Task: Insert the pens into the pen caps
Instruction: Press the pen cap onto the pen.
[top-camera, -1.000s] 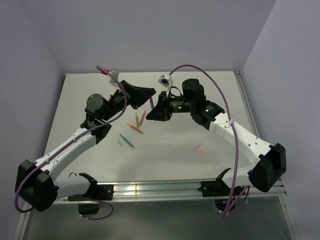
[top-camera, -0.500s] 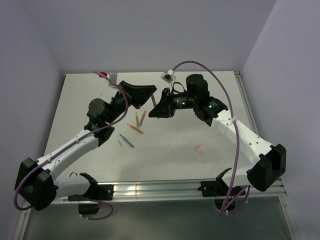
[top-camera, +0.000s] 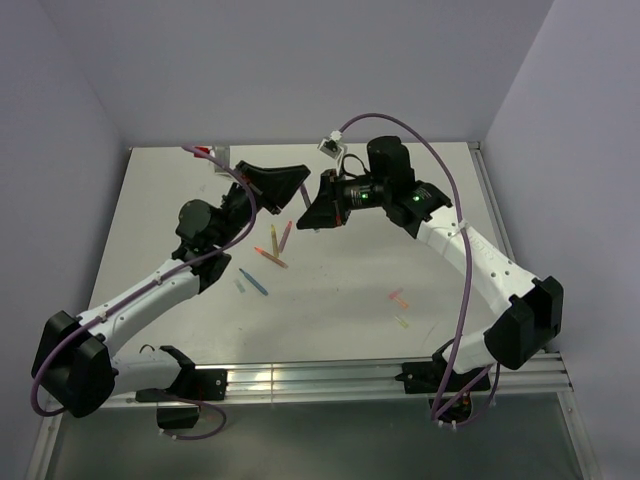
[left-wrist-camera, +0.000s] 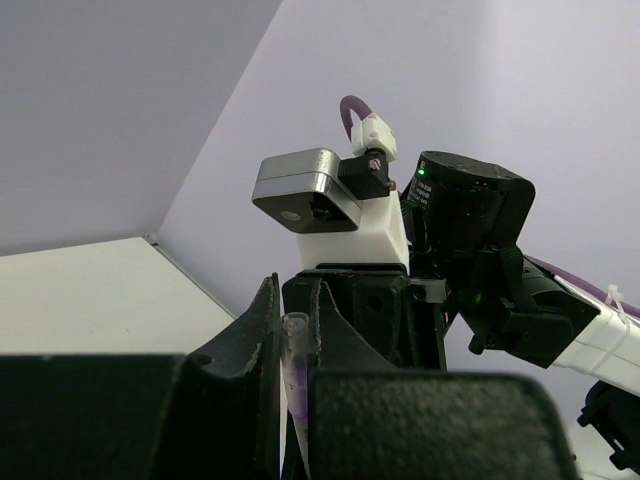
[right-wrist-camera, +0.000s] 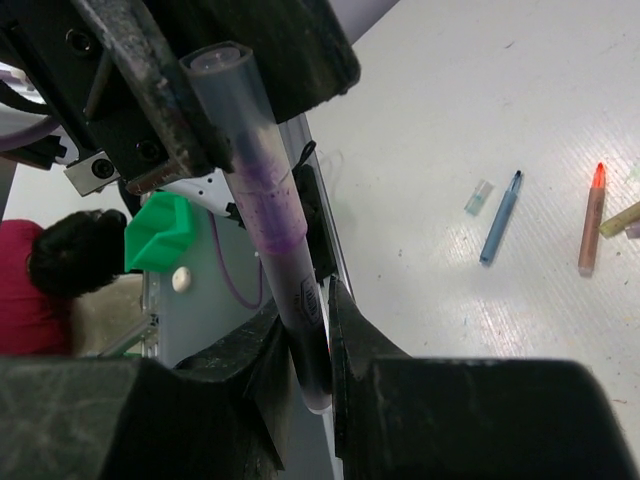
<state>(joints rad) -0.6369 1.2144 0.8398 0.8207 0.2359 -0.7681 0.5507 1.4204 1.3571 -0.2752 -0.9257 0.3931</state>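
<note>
grey-purple pen (right-wrist-camera: 262, 190) | up in the air over the far middle of the table (top-camera: 350, 290), tilted | left gripper (left-wrist-camera: 295, 335) pinched onto one end | right gripper (right-wrist-camera: 312, 345) clamped on the other end | blue pen (right-wrist-camera: 500, 216), orange pen (right-wrist-camera: 592, 218) and pale blue cap (right-wrist-camera: 479, 196) just lying on the table

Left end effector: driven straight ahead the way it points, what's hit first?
The right end effector, directly ahead of the left end effector; both are shut on the same purple pen. Gap between them unclear.
</note>
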